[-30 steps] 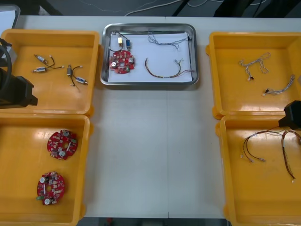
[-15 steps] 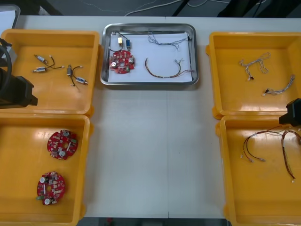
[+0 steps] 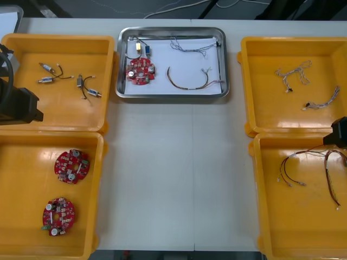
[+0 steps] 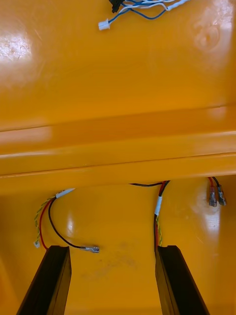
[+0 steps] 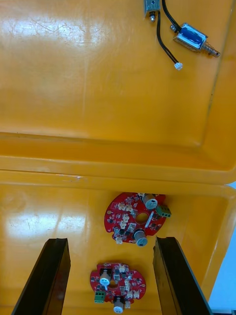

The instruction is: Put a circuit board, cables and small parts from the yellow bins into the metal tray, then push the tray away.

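Left gripper (image 5: 110, 241) spread wide, empty, over near-left circuit boards (image 5: 135, 218), right gripper (image 4: 112, 251) likewise over red and yellow cables (image 4: 158, 205), arms (image 3: 19, 105) cropped at front view's sides.

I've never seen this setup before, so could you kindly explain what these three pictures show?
It's a two-armed robot sorting parts. The wide picture looks down on the table: a tray holding a board and cables, with yellow bins either side containing spare boards, small metal parts and spare cables. The two tall pictures come from wrist cameras; the black bars are claw fingers. The left claw hangs open above the spare boards, the right claw open above spare cables. Neither holds anything.
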Robot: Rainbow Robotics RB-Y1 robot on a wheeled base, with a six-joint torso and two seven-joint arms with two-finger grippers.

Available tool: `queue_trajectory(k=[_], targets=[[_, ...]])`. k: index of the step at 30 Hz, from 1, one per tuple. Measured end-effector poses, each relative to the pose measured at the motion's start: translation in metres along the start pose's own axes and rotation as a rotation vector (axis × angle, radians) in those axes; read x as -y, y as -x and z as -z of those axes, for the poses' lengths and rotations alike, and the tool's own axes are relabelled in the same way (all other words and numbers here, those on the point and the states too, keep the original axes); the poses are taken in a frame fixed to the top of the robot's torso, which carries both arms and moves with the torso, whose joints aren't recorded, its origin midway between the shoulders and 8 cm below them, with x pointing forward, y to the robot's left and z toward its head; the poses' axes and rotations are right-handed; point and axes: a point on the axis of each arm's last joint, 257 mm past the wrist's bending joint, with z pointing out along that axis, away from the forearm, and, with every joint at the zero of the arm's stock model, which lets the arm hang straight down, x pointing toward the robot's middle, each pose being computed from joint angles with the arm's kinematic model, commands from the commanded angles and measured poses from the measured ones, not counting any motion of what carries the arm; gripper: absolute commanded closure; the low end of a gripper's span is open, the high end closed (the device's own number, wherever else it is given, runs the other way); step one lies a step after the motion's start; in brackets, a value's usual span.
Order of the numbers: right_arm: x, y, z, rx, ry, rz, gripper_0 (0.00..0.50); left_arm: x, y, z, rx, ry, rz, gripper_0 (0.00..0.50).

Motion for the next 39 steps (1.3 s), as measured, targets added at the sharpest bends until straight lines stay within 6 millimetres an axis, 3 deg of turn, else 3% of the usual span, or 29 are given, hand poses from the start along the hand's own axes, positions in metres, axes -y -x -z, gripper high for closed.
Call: queue_trajectory(k=[39], targets=[[0.0042,-0.0097,-0.0048,-0.020,-0.005,-0.001,0.000,0.0000,0.0000,0.0000,0.000,0.000,0.000,0.000]])
